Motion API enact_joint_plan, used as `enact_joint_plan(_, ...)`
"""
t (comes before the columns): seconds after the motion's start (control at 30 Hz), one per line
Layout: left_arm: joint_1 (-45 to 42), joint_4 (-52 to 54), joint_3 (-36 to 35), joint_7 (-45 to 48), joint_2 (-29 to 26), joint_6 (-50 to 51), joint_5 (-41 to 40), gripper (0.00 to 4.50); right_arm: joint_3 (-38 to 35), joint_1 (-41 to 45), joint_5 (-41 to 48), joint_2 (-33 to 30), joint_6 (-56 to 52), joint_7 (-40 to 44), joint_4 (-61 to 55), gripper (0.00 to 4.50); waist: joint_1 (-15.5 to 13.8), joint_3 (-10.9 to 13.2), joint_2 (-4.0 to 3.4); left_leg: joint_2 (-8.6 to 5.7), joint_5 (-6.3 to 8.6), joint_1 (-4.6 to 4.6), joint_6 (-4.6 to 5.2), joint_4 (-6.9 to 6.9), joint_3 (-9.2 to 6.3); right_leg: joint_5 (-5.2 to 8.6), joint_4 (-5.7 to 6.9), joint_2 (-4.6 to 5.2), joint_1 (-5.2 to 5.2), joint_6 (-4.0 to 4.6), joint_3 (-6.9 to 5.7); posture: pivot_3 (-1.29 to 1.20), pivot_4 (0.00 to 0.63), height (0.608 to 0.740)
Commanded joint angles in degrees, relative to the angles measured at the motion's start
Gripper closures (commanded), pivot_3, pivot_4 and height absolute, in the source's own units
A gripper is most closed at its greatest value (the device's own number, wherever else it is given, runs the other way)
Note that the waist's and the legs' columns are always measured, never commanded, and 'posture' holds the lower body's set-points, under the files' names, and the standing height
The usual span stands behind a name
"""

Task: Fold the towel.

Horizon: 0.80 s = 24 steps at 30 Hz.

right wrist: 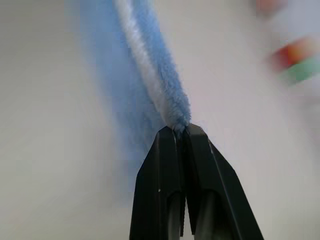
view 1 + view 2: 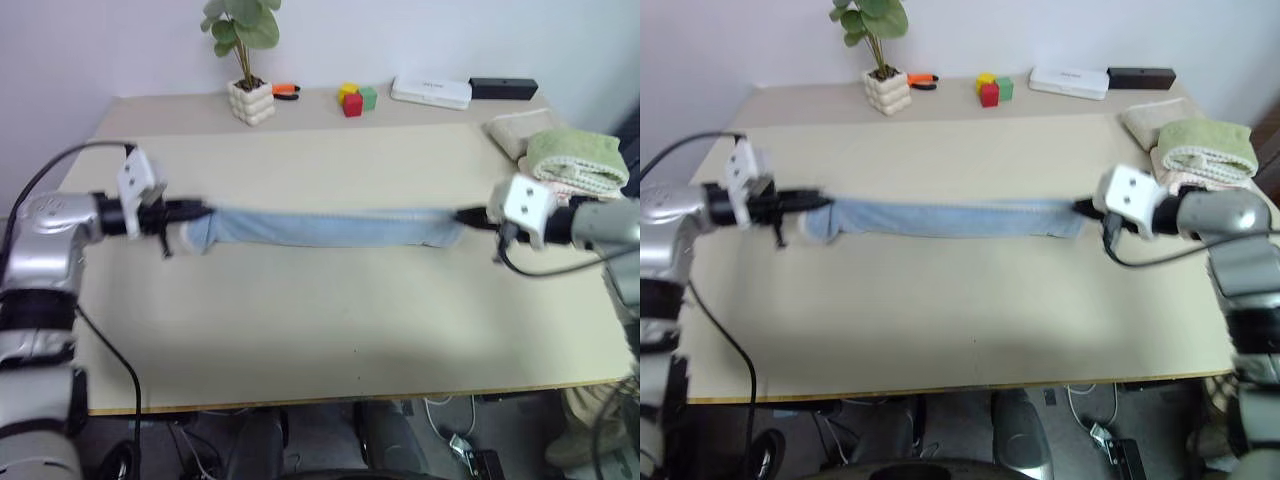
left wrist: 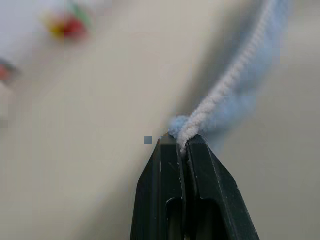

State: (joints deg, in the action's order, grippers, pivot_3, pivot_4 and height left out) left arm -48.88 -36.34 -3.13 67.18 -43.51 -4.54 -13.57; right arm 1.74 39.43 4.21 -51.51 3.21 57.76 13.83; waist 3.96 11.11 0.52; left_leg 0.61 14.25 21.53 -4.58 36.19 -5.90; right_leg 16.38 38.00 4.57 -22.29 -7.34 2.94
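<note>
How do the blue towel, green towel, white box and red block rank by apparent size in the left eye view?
1. blue towel
2. green towel
3. white box
4. red block

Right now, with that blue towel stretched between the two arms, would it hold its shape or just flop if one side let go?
Probably flop: the towel sags into a narrow band between the left gripper and right gripper, so it looks soft. It seems light, since each pair of fingers holds it by only a thin pinch of hem. The fuzzy terry likely resists slipping.
</note>
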Motion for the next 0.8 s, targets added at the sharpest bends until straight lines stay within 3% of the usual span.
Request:
enact_joint_plan(0.03,-7.3,-13.4,0.5,-9.3,1.5,-12.7,6.9,4.45,2.6,8.3,-5.9,4.4,7.0,-5.3,10.8,4.50,0.2,0.0,0.02,0.00,0.00,0.02,0.00,-0.05,0.00,0.00,-0.02,0.00,-0.04,0.00,0.01,0.00,0.150,0.740)
enact_joint_plan(0.1,-10.4,-19.1,1.0,-11.7,2.2,-17.3,9.2,4.45,3.5,11.4,-7.5,6.0,9.3,-6.2,15.5,4.50,0.1,0.0,0.02,0.00,0.03,0.16,0.05,-0.13,0.05,0.01,-0.04,0.01,-0.25,-0.02,0.02,0.00,0.150,0.740)
enact_joint_plan(0.13,-13.9,-22.7,1.7,-17.8,2.4,-20.0,12.0,4.45,4.5,15.4,-10.6,7.3,11.6,-10.5,20.5,4.50,0.1,0.0,0.02,0.00,0.03,0.34,0.06,-0.15,0.04,0.01,-0.03,0.01,-0.42,-0.02,0.02,0.00,0.150,0.740)
enact_joint_plan(0.23,-19.8,-29.6,3.0,-27.8,2.6,-25.1,16.8,4.45,6.4,22.3,-15.7,9.2,16.5,-17.6,30.2,4.50,0.2,0.0,0.03,-0.07,-0.10,1.44,-0.15,0.02,0.03,-0.02,0.18,0.10,-1.53,-0.05,0.02,0.00,0.150,0.740)
enact_joint_plan(0.3,-24.7,-32.1,4.2,-35.2,1.2,-27.5,20.5,4.45,6.2,29.2,-19.4,9.3,17.5,-28.3,36.6,4.50,0.2,0.0,0.03,-0.09,-0.36,1.93,-0.60,0.04,0.03,-0.06,0.21,0.12,-2.07,-0.08,0.02,0.00,0.150,0.740)
enact_joint_plan(0.43,-28.2,-35.1,4.2,-37.4,-0.2,-29.5,22.6,4.45,5.3,34.3,-19.5,9.3,20.8,-34.1,42.6,4.50,0.1,0.0,0.04,-0.15,-0.45,2.13,-0.78,-0.14,0.02,-0.07,0.15,0.17,-2.30,-0.10,0.02,0.00,0.150,0.740)
enact_joint_plan(0.6,-24.6,-34.7,2.3,-24.7,-1.6,-32.5,18.9,4.45,4.9,28.6,-15.5,8.3,25.8,-24.7,37.7,4.50,0.2,0.0,0.04,-0.15,-0.42,1.90,-0.71,-0.18,0.04,-0.07,0.11,0.16,-2.04,-0.11,0.02,0.00,0.150,0.740)
enact_joint_plan(0.8,-16.3,-29.7,0.7,-4.3,-2.5,-34.5,12.7,4.45,3.6,13.3,-7.4,5.4,22.6,-9.5,23.0,4.50,0.3,0.0,0.02,-0.15,-0.44,1.91,-0.73,-0.06,0.01,-0.09,0.21,0.15,-2.01,-0.14,0.02,0.00,0.150,0.740)
